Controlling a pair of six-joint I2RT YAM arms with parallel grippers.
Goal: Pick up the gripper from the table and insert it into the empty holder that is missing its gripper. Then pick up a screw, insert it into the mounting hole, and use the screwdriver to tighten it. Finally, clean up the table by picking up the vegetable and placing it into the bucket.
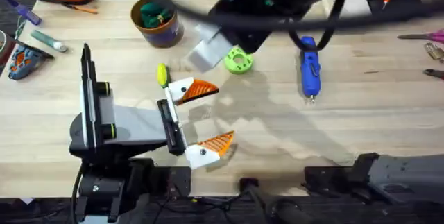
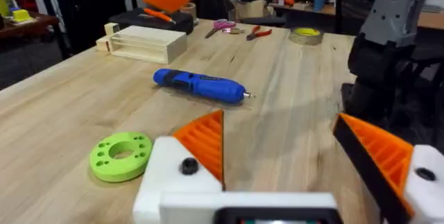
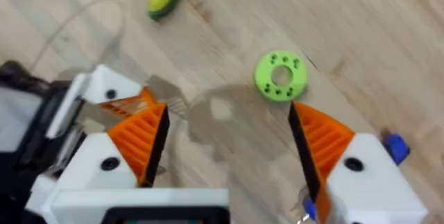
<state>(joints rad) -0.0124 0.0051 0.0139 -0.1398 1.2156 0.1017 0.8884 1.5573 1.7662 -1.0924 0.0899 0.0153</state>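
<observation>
Left gripper (image 1: pixel 207 116) jaws wide, empty, low over table (image 1: pixel 361 127). Right gripper (image 3: pixel 225 141) jaws wide, empty, hovering above green disc (image 3: pixel 280 75). Vegetable (image 1: pixel 162 74) beside left gripper's far finger. Screwdriver (image 1: pixel 309 66) well right. Bucket (image 1: pixel 157 21) at back.

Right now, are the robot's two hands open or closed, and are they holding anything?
Left gripper: open, holding nothing.
Right gripper: open, holding nothing.

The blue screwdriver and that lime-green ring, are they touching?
Apart. The overhead view shows bare wood between the screwdriver and the green ring; the left wrist view shows the same gap.
</observation>
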